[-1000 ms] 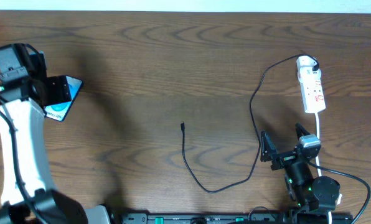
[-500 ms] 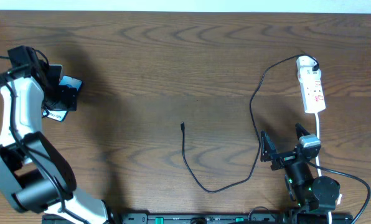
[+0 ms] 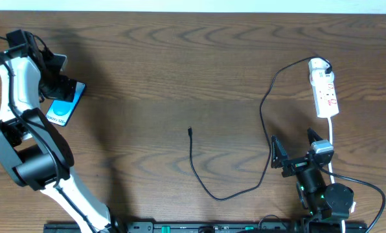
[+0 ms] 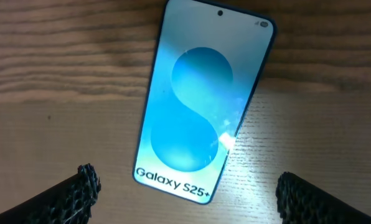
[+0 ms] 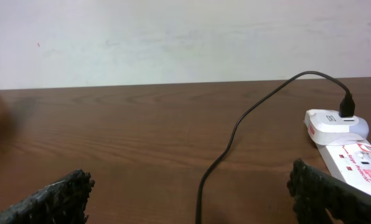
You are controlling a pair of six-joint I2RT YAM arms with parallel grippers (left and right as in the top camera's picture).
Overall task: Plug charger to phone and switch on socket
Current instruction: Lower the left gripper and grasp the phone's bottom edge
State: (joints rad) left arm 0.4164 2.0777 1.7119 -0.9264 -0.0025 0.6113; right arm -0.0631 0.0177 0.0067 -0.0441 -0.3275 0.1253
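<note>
The phone (image 3: 63,110) lies flat at the far left of the table, its blue-and-cyan screen up. In the left wrist view it (image 4: 201,106) lies just ahead of my open, empty left gripper (image 4: 188,182), with the white text end nearest the jaws. Overhead, the left gripper (image 3: 60,87) hovers over the phone's far end. The charger, a thin black cable (image 3: 264,110), runs from the socket (image 3: 325,94) in a loop to its small plug (image 3: 190,131) at mid-table. My right gripper (image 3: 294,145) is open and empty, with the cable (image 5: 235,127) and socket (image 5: 353,155) ahead of it.
A white adapter (image 5: 332,121) sits in the far end of the socket, with the black cable plugged into it. The socket's thick white cord (image 3: 332,139) runs toward the right arm's base. The table's far edge meets a white wall (image 5: 173,37).
The left arm has swung round, and its gripper has come down closer to the table, over the phone's far end. The right arm, cable and socket have not moved.
</note>
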